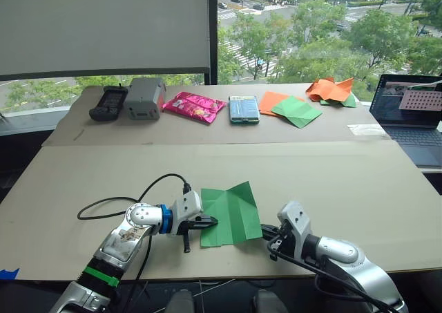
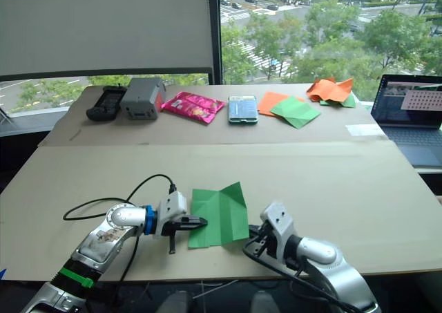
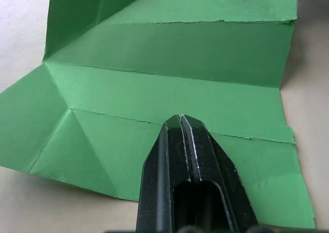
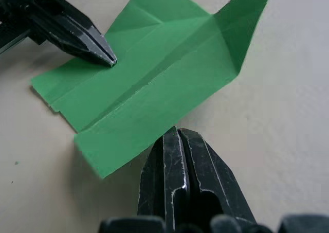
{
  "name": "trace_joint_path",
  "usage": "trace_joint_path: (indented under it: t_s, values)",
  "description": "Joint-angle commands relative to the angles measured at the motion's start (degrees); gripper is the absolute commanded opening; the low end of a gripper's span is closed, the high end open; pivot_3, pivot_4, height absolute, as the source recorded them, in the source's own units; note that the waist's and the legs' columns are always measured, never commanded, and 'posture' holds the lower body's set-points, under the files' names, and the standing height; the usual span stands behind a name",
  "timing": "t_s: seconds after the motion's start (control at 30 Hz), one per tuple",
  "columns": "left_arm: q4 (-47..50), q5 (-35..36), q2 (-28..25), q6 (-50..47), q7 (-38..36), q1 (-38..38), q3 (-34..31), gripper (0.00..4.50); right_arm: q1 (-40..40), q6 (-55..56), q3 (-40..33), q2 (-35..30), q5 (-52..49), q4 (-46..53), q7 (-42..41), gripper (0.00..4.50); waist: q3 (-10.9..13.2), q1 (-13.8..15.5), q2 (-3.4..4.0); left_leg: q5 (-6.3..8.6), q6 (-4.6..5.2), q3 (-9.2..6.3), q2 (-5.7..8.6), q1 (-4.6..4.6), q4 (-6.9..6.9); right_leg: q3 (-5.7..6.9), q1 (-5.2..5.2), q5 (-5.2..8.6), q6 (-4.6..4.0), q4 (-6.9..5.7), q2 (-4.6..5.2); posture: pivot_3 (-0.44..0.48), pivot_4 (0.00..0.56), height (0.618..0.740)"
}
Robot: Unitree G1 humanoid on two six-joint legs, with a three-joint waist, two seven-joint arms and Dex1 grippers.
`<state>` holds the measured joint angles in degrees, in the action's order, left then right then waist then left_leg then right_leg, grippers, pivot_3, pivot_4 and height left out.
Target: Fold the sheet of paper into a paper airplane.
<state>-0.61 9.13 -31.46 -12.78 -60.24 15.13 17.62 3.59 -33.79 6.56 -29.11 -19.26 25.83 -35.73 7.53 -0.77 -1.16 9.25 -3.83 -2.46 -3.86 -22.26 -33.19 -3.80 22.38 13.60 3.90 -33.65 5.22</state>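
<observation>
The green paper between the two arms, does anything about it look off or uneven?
Yes. The sheet of paper is part-folded and lopsided: its layered near edges sit stepped, not flush, and one far corner flap stands up. The left tool, shut, rests on its left part.

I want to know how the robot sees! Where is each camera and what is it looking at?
Left and right eye views: on the head, looking down over both arms at the sheet of paper on the table.
Left wrist view: on the left wrist, along the shut left end effector pressing the paper.
Right wrist view: on the right wrist, along the shut right end effector at the paper's edge.
All views share the paper.
</observation>
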Motion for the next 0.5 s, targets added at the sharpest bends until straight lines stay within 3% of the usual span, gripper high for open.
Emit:
trace_joint_path:
  t_s: [0.03, 0.5]
  values:
    - [-0.47, -1.09, -1.02, -1.03, -0.56, -0.85, 0.66, 0.0, -2.12, 1.88, -1.12, 0.46, -0.94, 0.63, -0.66, 0.03, -0.02, 0.01, 0.03, 0.0, 0.0, 0.0, 0.0, 0.0, 0.01, 0.0, 0.0, 0.0, 0.0, -0.01, -0.01, 0.0, 0.15, 0.718]
    - [1.04, -1.07, -2.54, -2.16, -0.46, -1.68, -0.36, 0.0, -12.27, 0.09, 11.36, 7.49, 4.28, -6.46, 0.34, 0.03, -0.24, -0.08, 0.2, -0.01, 0.01, -0.03, 0.0, -0.01, 0.08, 0.0, 0.1, 0.0, 0.0, -0.17, -0.03, 0.0, 0.15, 0.718]
